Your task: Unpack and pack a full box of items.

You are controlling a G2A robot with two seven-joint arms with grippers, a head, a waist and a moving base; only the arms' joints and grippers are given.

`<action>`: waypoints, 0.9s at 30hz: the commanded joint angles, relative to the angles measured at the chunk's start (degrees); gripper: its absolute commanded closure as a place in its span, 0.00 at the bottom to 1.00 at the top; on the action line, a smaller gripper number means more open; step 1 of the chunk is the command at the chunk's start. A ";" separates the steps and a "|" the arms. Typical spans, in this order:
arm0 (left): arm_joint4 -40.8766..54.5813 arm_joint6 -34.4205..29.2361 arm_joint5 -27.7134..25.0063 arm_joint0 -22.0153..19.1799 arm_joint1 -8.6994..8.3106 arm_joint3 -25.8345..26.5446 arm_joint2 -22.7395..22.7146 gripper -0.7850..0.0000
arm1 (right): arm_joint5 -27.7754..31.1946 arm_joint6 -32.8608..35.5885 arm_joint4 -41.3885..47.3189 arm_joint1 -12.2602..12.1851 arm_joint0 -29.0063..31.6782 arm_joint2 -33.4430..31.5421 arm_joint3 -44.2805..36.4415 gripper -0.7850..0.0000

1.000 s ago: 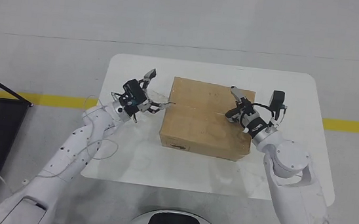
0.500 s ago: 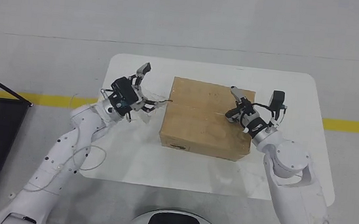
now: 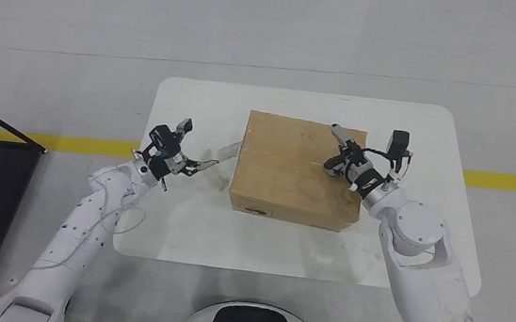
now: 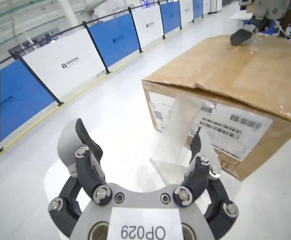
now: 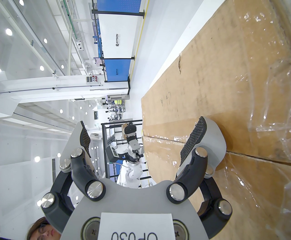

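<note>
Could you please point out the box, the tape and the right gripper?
box (image 3: 288, 167), top view, middle of its top face.
tape (image 4: 179, 122), left wrist view, middle of the peeled strip.
right gripper (image 5: 142, 125), right wrist view, midway between its fingertips.

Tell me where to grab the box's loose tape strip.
Grip the tape strip near its free end, coming from the left end effector's side of the box: it stretches flat off the top edge, apparently clear of the wall.
</note>
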State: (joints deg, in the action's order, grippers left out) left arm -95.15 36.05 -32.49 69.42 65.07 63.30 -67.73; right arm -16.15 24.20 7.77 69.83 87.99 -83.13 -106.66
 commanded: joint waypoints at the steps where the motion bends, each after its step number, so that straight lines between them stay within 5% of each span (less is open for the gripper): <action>1: -0.48 0.32 0.18 -1.80 0.63 -2.55 2.51 0.00 | 0.00 0.00 -0.01 0.00 0.00 0.00 0.00 0.00; 13: -0.26 3.26 6.50 -9.96 4.80 -13.04 12.45 0.00 | 0.00 0.00 -0.01 0.00 0.00 0.00 0.00 0.00; 20: 0.83 9.43 16.02 -11.86 6.33 -18.23 13.59 0.00 | 0.00 0.00 -0.01 0.00 0.00 0.00 0.00 0.00; 27: 1.57 16.27 23.38 -11.57 6.23 -17.87 11.61 0.00 | 0.00 0.00 -0.01 0.00 0.00 0.00 0.00 0.00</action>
State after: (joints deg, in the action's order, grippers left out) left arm -93.55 51.81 -10.25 57.70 71.41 44.95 -55.70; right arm -16.15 24.20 7.77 69.83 87.99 -83.13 -106.66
